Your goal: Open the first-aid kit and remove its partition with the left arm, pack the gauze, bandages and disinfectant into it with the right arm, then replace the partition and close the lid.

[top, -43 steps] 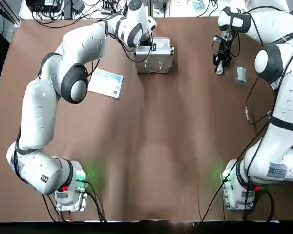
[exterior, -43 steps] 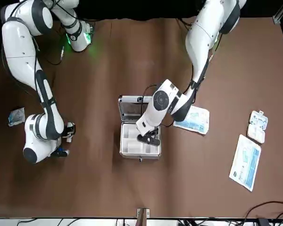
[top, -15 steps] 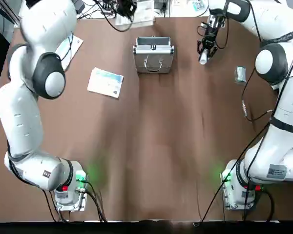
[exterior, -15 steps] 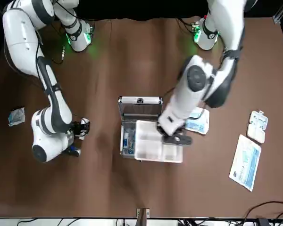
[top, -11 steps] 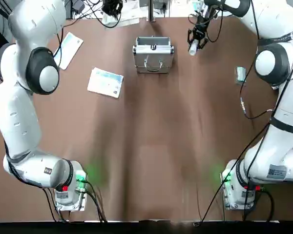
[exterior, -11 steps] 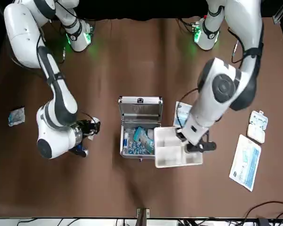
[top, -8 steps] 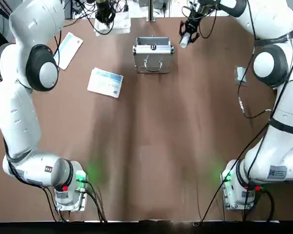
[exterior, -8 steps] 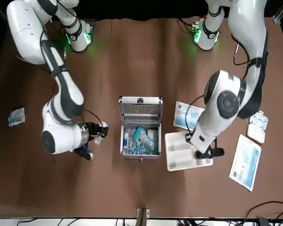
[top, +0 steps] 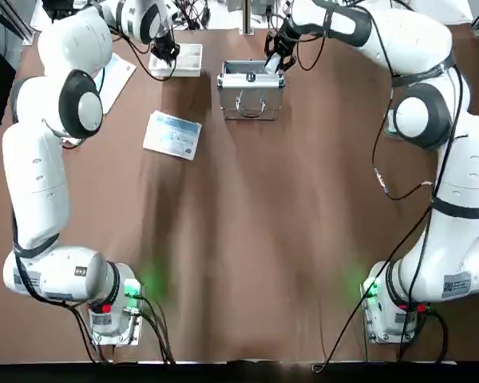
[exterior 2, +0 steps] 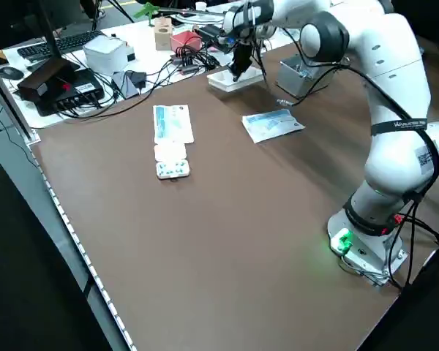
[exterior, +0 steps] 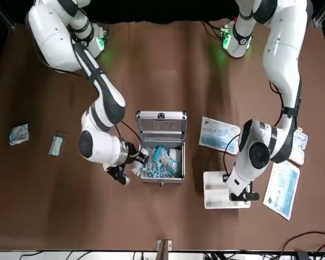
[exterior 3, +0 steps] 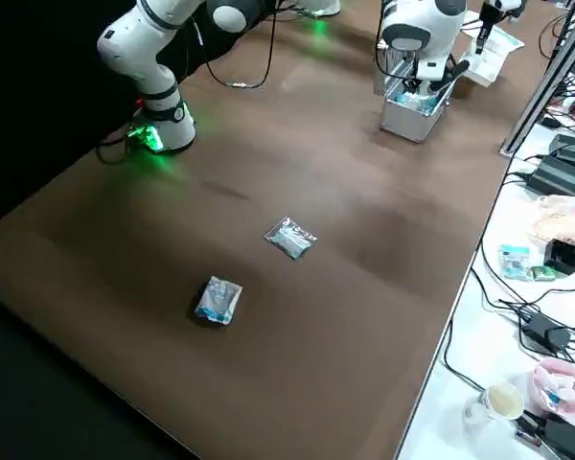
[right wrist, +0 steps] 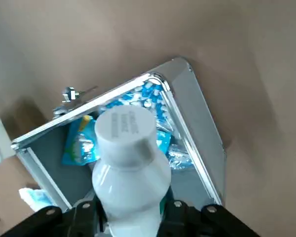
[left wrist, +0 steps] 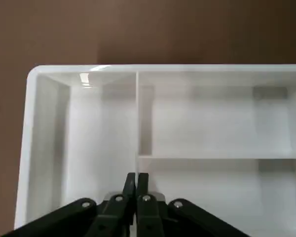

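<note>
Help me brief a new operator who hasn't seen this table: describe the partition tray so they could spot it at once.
Find the open silver first-aid kit on the table between the robot's two arms. On the robot's left of it is the partition, a flat pale tray with divided compartments, the left gripper shut on an inner wall. Unlike the printed blue-white packets nearby, it is plain and walled.

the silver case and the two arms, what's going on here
The silver case stands open on the table with blue packets already inside. The right end effector holds a small white bottle at the case's edge, about to put it in. The left end effector is shut on an inner wall of the cream divider tray, which it is holding above the table to the side of the case. Two small packets lie unpacked further off.
</note>
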Controlling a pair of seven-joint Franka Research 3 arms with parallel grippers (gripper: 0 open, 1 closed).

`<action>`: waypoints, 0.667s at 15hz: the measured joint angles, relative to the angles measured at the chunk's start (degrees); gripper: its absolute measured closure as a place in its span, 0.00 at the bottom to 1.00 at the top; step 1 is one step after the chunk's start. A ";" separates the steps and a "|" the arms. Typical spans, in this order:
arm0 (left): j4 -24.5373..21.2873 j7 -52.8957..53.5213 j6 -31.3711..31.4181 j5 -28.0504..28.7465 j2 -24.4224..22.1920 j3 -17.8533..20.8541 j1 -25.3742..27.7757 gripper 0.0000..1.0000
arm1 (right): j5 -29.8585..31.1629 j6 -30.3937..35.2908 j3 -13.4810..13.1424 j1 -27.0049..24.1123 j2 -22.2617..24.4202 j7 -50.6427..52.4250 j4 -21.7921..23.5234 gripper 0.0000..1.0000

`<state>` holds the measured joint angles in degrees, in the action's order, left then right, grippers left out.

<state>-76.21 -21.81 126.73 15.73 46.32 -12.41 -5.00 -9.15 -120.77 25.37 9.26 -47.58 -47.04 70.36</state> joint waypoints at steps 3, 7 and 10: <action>-1.64 2.10 5.20 1.63 1.53 0.01 1.11 0.96 | 0.00 -0.58 -1.43 1.75 -1.80 -1.50 0.04 0.57; -6.40 2.69 13.62 1.72 1.57 -0.02 1.22 0.96 | -0.01 -1.15 -1.66 2.42 -3.05 -2.00 0.04 0.55; -7.62 2.66 15.78 2.05 1.55 -0.01 1.22 0.88 | -0.07 -1.15 -1.65 2.64 -3.07 -3.07 0.00 0.41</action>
<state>-83.83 -19.15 142.51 17.78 47.87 -12.42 -3.78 -9.22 -121.93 23.72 11.89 -50.65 -50.11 70.36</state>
